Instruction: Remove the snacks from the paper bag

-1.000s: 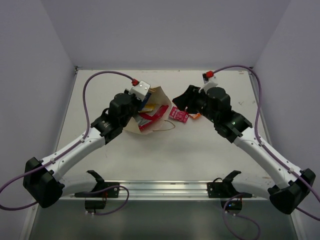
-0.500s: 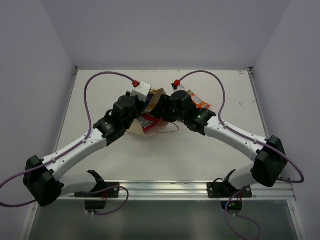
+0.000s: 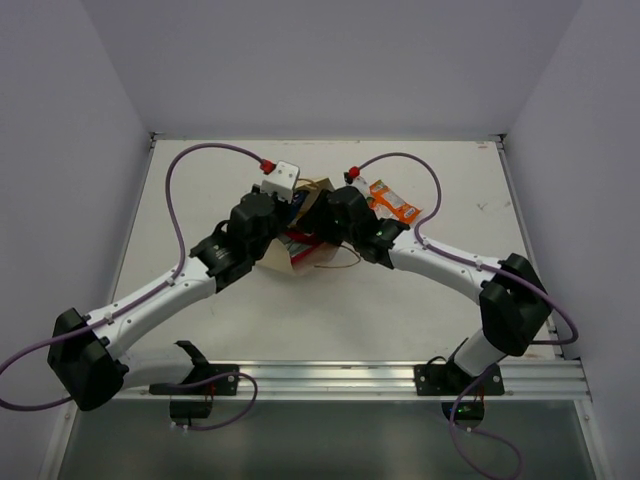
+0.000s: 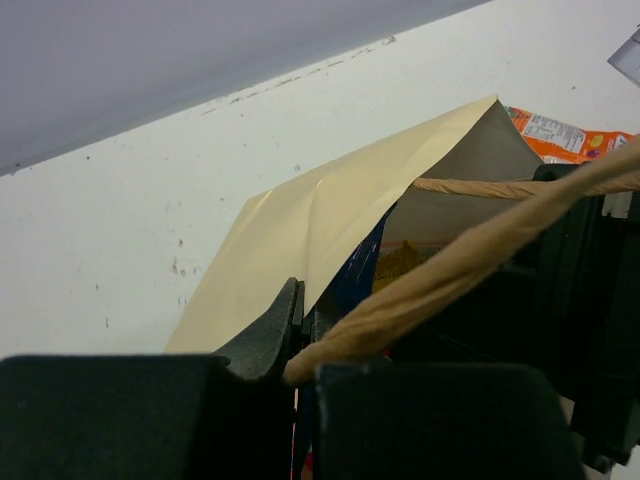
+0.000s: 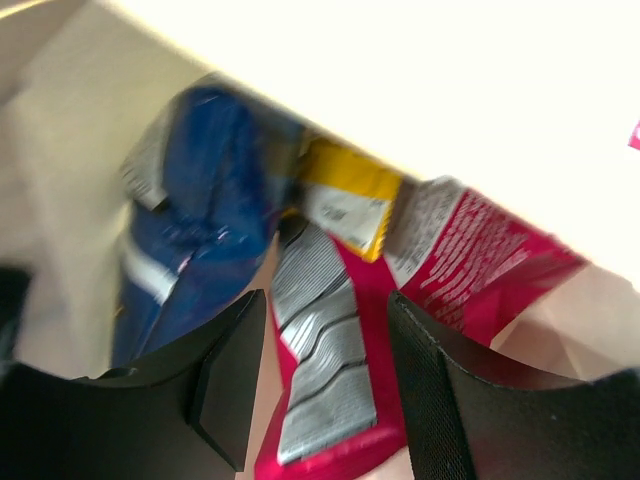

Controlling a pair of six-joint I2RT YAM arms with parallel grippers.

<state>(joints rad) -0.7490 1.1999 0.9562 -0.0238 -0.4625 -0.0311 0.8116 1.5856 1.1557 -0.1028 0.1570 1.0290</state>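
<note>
The paper bag [image 3: 283, 262] lies on its side mid-table with its mouth facing right. My left gripper [image 3: 290, 205] is shut on the bag's upper rim and twisted handle [image 4: 450, 270], holding the tan flap [image 4: 300, 230] up. My right gripper [image 3: 320, 226] reaches into the mouth, open. Its fingers [image 5: 225, 390] straddle the silver sealed end of the red-pink-and-white bag [image 5: 325, 340] without closing on it. Deeper inside lie the blue-and-white bag [image 5: 190, 250] and the yellow bar wrapper [image 5: 345, 195]. The orange packet [image 3: 393, 201] lies on the table behind my right wrist.
A loose handle loop [image 3: 340, 262] trails on the table in front of the bag's mouth. Purple cables arc over both arms. The table ends at walls on the left, back and right.
My right arm swung left from beside the small magenta packet and pushed its gripper into the bag's mouth. The orange packet is now uncovered. The left gripper kept its hold.
</note>
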